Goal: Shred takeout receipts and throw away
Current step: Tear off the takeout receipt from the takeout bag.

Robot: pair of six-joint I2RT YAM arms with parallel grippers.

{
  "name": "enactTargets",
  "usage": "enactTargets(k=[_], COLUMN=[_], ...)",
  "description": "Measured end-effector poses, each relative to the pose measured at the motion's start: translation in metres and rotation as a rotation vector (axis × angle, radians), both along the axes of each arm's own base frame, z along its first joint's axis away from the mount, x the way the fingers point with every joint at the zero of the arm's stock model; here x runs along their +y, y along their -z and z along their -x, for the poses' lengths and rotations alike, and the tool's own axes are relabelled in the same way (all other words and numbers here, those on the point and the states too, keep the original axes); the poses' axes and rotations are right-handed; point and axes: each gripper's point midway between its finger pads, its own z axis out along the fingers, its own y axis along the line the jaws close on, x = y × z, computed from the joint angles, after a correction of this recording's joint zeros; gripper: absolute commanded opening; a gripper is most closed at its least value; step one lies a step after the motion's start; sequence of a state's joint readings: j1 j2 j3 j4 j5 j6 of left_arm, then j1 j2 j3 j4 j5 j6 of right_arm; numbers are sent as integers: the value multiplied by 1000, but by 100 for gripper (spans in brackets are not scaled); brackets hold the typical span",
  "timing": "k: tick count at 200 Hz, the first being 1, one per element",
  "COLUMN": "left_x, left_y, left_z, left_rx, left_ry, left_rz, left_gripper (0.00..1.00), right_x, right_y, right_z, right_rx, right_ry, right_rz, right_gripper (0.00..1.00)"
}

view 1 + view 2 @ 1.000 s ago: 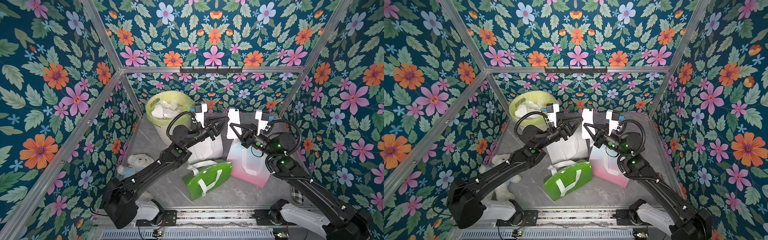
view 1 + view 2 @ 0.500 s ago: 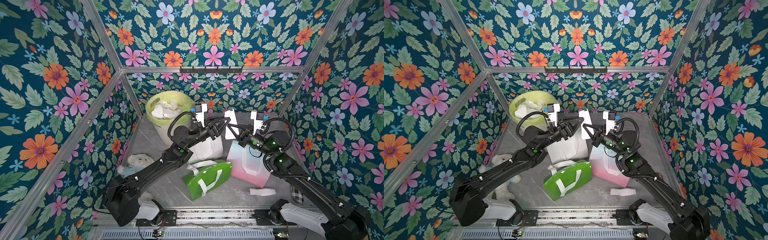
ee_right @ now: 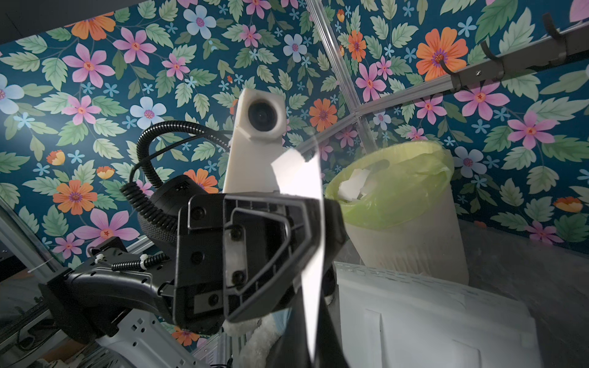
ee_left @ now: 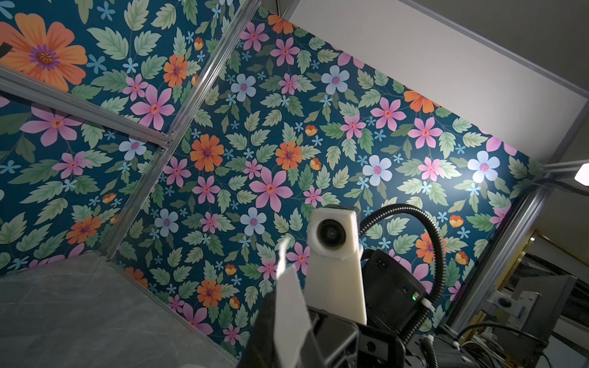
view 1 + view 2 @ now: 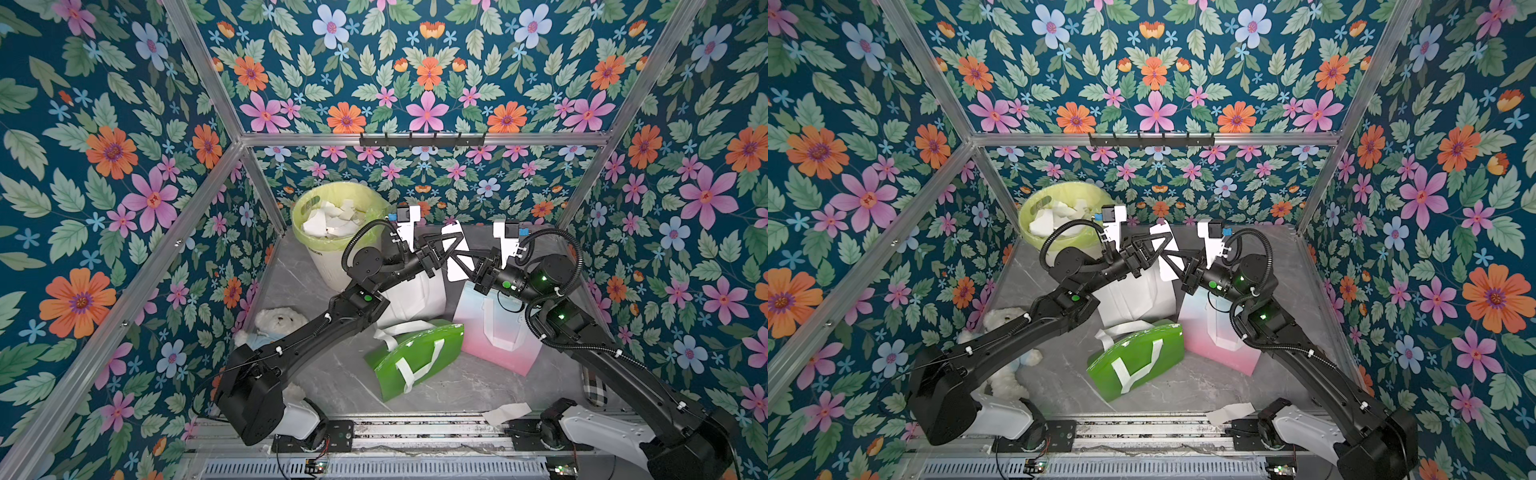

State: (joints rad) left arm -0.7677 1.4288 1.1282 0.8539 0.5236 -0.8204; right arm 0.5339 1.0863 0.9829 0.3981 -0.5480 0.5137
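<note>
Aloft: we held one takeout receipt (image 5: 453, 230) upright at the far middle, just right of the yellow-lined bin (image 5: 328, 266).
Left gripper (image 5: 446, 249): clamped on the receipt.
Right gripper (image 5: 465, 266): clamped on it too.
Risk: tearing here, not over the bin, could drop a strip outside it, like the paper scrap (image 5: 507, 413) lying at the near right.

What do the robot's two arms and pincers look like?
The left arm and right arm are black links on white bases, with green lights, corrugated black cables and white wrist cameras. The left pincer and right pincer have black triangular open-frame fingers.
</note>
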Motion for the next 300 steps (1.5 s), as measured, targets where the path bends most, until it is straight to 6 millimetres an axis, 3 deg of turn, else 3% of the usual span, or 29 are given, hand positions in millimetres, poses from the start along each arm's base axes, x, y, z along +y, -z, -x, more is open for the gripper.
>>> enactTargets(k=[15, 33, 56, 69, 95, 123, 146, 188, 210, 242, 300], left_x=[-1, -1, 3, 7, 14, 22, 27, 28, 29, 29, 29], left_y=[2, 4, 1, 1, 3, 7, 10, 16, 21, 29, 34], left_z=[-1, 0, -2, -8, -25, -42, -48, -52, -54, -55, -55], left_rx=[-2, 8, 17, 44, 131, 252, 332, 449, 495, 540, 570], left_ry=[-4, -3, -41, -82, -177, -257, -277, -293, -303, -308, -307], left_rz=[-9, -29, -43, -51, -68, -68, -50, -55, -65, -84, -93], left_gripper=[0, 0, 0, 0, 0, 0, 0, 0, 0, 0, 0], right_x=[0, -5, -20, -31, -45, -31, -22, -1, 1, 8, 16], right_y=[1, 7, 11, 12, 12, 31, 47, 46, 35, 26, 19], right_z=[0, 1, 3, 4, 7, 13, 2, -7, -12, -16, -22], right_rx=[3, 6, -21, -52, -166, -399, -580, -853, -917, -962, -978], right_ry=[5, 33, 118, 189, 342, 420, 487, 567, 629, 651, 659], right_rz=[22, 54, 92, 126, 230, 441, 638, 802, 816, 810, 812], right_gripper=[20, 58, 90, 96, 99, 99, 99, 99, 92, 73, 3])
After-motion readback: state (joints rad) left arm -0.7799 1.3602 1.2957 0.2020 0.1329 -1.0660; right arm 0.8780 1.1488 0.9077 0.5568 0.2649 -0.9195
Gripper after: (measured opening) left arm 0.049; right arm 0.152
